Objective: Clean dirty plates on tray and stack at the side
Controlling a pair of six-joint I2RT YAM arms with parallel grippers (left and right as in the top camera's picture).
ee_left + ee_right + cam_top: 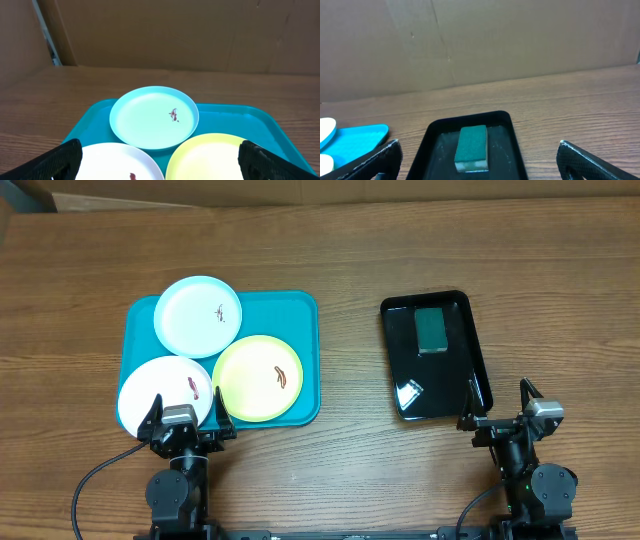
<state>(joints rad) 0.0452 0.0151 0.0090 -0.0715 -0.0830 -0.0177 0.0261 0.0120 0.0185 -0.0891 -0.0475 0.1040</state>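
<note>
Both arms at the table's 6 o'clock edge, claws spread wide
Left gripper [187, 406] and right gripper [497, 395] released, holding nothing; on the teal tray [302, 311], pale blue plate [198, 316] at 11 o'clock, white plate [158, 388] at 7, yellow plate [257, 377] at 5

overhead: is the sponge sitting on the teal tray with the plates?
No, the green sponge lies in the black tray, which sits apart from the teal tray.
</note>
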